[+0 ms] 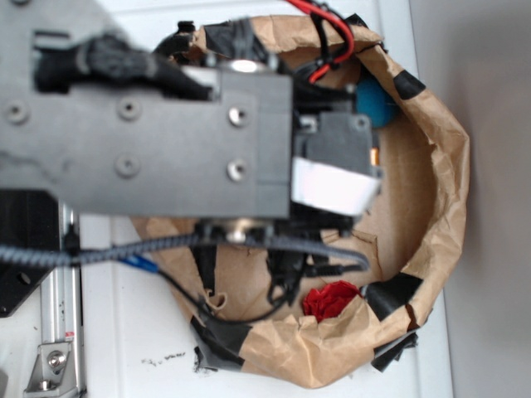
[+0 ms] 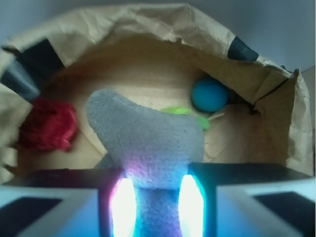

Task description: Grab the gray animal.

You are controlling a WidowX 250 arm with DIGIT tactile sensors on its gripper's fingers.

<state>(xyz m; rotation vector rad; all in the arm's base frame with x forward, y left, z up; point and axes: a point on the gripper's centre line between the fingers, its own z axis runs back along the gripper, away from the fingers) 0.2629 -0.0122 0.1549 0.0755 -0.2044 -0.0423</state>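
In the wrist view the gray animal (image 2: 145, 138), a soft gray plush, fills the middle and runs down between my two glowing fingertips. My gripper (image 2: 155, 205) is shut on it, one pad pressed on each side. A long gray ear sticks up to the left. In the exterior view the arm (image 1: 166, 141) reaches down into the brown paper bag (image 1: 440, 174) and hides both the gripper and the gray animal.
Inside the bag lie a red fuzzy lump (image 2: 47, 126) (image 1: 330, 300) at the left, a blue ball (image 2: 210, 95) (image 1: 375, 101) at the back right, and a lime-green plush (image 2: 185, 113) behind the gray one. Black tape patches (image 1: 397, 292) mark the crumpled bag rim. Cables (image 1: 249, 249) hang near the arm.
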